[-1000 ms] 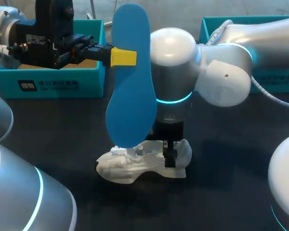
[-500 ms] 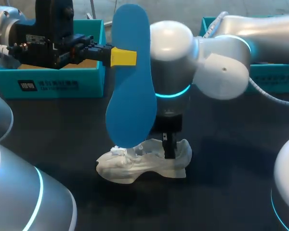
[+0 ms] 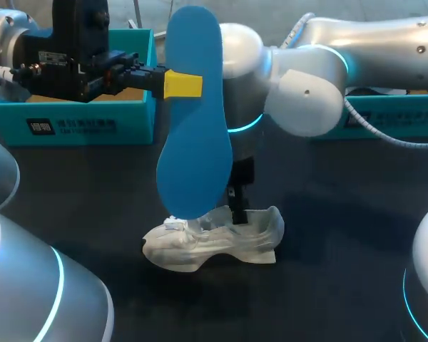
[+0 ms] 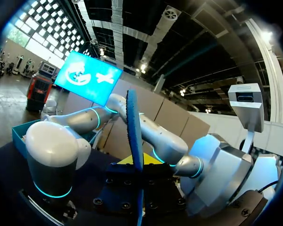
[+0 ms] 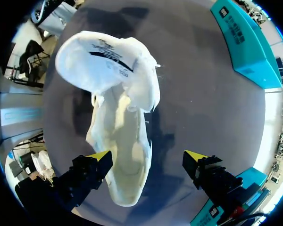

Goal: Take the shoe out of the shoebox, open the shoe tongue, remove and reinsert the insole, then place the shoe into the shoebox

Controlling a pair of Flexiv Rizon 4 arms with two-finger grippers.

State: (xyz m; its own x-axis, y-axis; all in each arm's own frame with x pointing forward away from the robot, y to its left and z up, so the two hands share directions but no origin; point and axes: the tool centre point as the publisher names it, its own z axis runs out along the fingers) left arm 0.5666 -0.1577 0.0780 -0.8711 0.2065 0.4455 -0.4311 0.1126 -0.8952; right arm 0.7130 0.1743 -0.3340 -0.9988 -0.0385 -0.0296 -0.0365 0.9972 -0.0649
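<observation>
Inspecting frame centre, found left gripper clamped on upright insole, clear of shoe below, and right gripper spread open above it, likely for steadying.

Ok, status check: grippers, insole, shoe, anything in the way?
Left gripper shut on insole, upright above the shoe. Right gripper open over the shoe. Shoe on table, outside the shoebox. Nothing in the way.

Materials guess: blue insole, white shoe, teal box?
Flat blue insole: probably foam, matte, thin, keeps a flat shape while upright. White shoe: looks like soft fabric, matte; its collar sags and creases. Teal shoebox: likely cardboard, smooth printed wall, brown inside.
</observation>
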